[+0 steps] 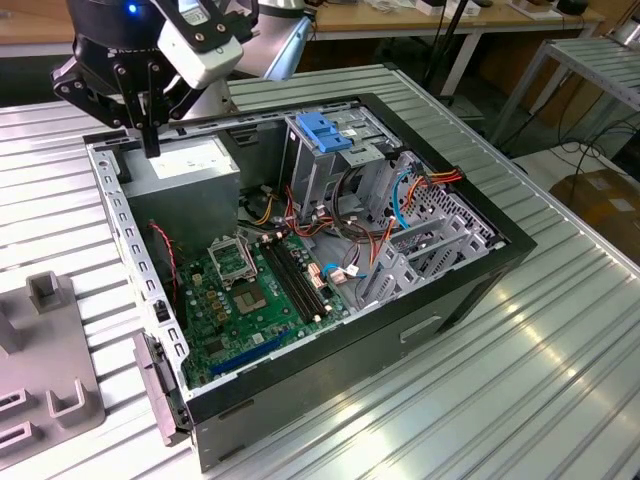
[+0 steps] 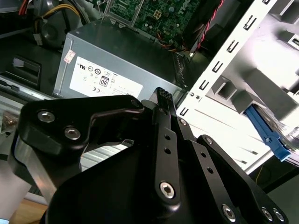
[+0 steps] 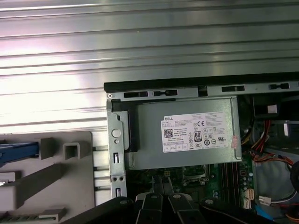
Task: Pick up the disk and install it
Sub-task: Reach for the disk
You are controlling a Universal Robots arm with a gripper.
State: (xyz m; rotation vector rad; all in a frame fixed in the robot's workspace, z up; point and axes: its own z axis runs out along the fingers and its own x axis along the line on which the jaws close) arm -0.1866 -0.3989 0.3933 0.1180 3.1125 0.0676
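Disk (image 3: 14,153) sits in the grey fixture (image 3: 70,163) on the worktop (image 1: 520,380), outside the open computer case (image 1: 400,330). Its blue rail also shows in the second wrist view (image 2: 264,130). It is well apart from the gripper (image 1: 150,140), with the case wall between them. The jaws look closed together and hold nothing. The arm points straight down at the case corner nearest the fixture, fingertips just above the power supply (image 1: 185,165), not touching it. The second wrist view shows the fingertips (image 2: 161,95) (image 3: 163,182) over that labelled grey box. The fixture lies by the worktop edge on the exterior view's left.
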